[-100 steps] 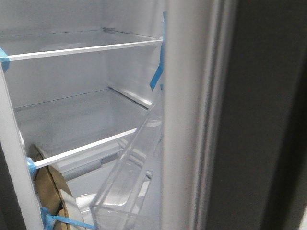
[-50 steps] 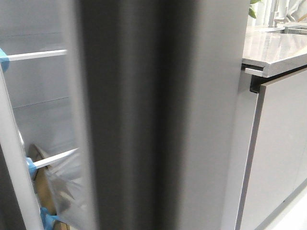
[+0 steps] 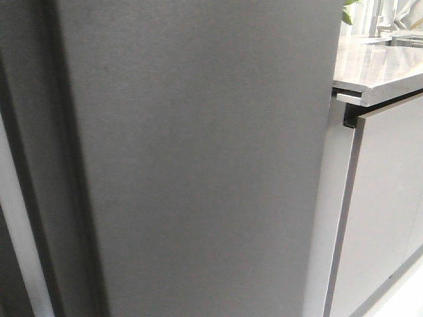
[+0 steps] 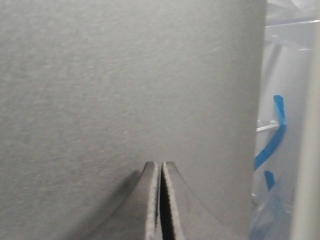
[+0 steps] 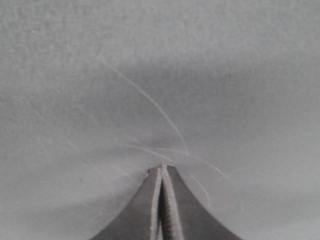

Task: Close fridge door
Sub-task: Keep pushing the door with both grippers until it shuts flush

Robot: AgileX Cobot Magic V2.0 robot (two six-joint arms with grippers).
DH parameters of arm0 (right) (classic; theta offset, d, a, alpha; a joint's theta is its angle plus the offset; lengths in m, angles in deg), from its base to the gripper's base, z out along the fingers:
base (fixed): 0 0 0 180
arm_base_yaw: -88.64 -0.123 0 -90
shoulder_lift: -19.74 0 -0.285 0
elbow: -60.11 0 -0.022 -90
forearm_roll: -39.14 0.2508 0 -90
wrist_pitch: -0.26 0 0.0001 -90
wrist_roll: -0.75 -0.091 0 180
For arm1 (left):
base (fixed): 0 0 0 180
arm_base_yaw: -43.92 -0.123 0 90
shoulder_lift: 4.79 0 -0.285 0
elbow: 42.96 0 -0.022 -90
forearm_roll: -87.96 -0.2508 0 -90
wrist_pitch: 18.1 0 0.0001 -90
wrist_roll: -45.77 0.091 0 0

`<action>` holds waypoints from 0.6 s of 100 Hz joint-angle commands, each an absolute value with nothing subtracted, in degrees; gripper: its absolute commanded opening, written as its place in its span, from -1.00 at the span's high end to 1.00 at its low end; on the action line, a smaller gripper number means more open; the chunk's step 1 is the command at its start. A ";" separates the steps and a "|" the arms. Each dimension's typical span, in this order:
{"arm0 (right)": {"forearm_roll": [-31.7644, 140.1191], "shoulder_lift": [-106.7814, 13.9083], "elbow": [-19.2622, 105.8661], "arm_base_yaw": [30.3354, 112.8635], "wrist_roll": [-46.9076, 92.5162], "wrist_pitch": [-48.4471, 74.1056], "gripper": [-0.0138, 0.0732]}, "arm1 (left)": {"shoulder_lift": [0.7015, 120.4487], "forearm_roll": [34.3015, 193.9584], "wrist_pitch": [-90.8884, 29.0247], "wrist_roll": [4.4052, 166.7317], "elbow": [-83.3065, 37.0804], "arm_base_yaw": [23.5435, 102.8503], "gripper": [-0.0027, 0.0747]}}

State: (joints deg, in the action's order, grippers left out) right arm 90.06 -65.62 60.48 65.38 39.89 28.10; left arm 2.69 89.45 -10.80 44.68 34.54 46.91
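The fridge door [image 3: 198, 165] fills most of the front view with its matte dark grey outer face. In the left wrist view my left gripper [image 4: 160, 164] is shut and empty, its tips against the door's outer face [image 4: 125, 75]. Past the door's edge a strip of white fridge interior with blue tape [image 4: 277, 125] still shows. In the right wrist view my right gripper [image 5: 162, 167] is shut and empty, its tips touching the grey, finely scratched door face [image 5: 160, 75]. Neither gripper shows in the front view.
A pale stone countertop [image 3: 377, 66] and a glossy light grey cabinet front [image 3: 390, 198] stand right of the fridge. A light vertical strip [image 3: 16, 251] runs along the door's left side.
The door has swung across the front view: shelves and the clear bin showed a second ago, then a narrow slice, and now only the dark outer face shows.
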 commanded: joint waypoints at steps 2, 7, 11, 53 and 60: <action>92.38 -68.48 63.87 64.58 40.89 21.10 0.78 | 2.10 89.68 -6.64 44.43 36.55 46.56 0.98; 92.38 -69.92 64.75 64.58 41.34 21.10 0.78 | 2.10 89.68 -6.64 44.43 36.55 46.56 0.98; 92.38 -71.14 65.60 64.58 41.64 21.10 0.78 | 2.10 89.68 -6.64 44.43 36.55 46.56 0.98; 92.38 -76.74 69.44 64.58 42.65 21.78 0.78 | 2.10 89.68 -6.64 44.43 36.55 46.56 0.98; 92.26 -76.74 69.44 64.58 42.65 22.04 0.78 | 2.10 89.68 -6.64 44.43 36.55 46.56 0.98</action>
State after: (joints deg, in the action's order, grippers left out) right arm 90.72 -79.10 67.45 64.59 41.96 25.39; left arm 2.69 89.45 -10.80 44.68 34.54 46.91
